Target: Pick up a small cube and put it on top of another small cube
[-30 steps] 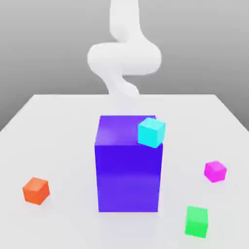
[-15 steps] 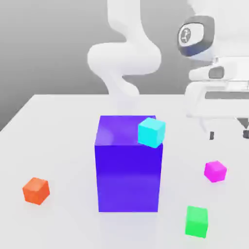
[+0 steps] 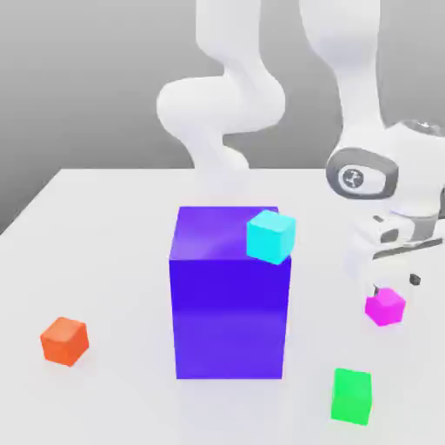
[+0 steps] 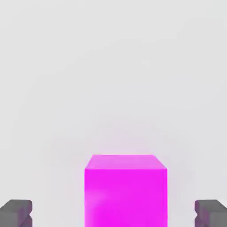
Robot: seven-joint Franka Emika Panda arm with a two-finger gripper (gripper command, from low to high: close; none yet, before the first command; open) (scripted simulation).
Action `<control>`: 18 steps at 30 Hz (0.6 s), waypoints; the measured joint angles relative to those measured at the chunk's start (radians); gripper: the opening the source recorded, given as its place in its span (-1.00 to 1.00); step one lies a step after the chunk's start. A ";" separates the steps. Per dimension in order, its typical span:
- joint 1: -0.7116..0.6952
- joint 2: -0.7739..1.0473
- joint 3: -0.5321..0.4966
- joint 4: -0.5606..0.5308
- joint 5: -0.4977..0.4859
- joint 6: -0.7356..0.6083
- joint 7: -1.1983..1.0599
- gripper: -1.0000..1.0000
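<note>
Two dark fingertips (image 4: 17, 212) stand wide apart on either side of the pink cube (image 4: 126, 190), so the gripper (image 3: 393, 280) can straddle it before closing. It sits on the table (image 3: 104, 261), right of the big blue block (image 3: 229, 304).

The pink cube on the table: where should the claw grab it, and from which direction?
From straight above, probably, closing on two opposite side faces. The pink cube sits flat on the table, nothing beside it, and the open claw already straddles it, one fingertip on each side.
</note>
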 joint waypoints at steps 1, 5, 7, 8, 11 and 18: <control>0.030 0.019 -0.037 0.006 -0.033 0.013 0.025 0.00; 0.152 0.093 -0.187 0.027 -0.151 0.064 0.115 -1.00; 0.152 0.093 -0.187 0.027 -0.151 0.065 0.115 -1.00; 0.152 0.093 -0.187 0.027 -0.152 0.065 0.116 -1.00; 0.167 0.102 -0.204 0.029 -0.165 0.073 0.126 -1.00; 0.020 -0.007 -0.014 -0.003 0.028 0.003 -0.020 -1.00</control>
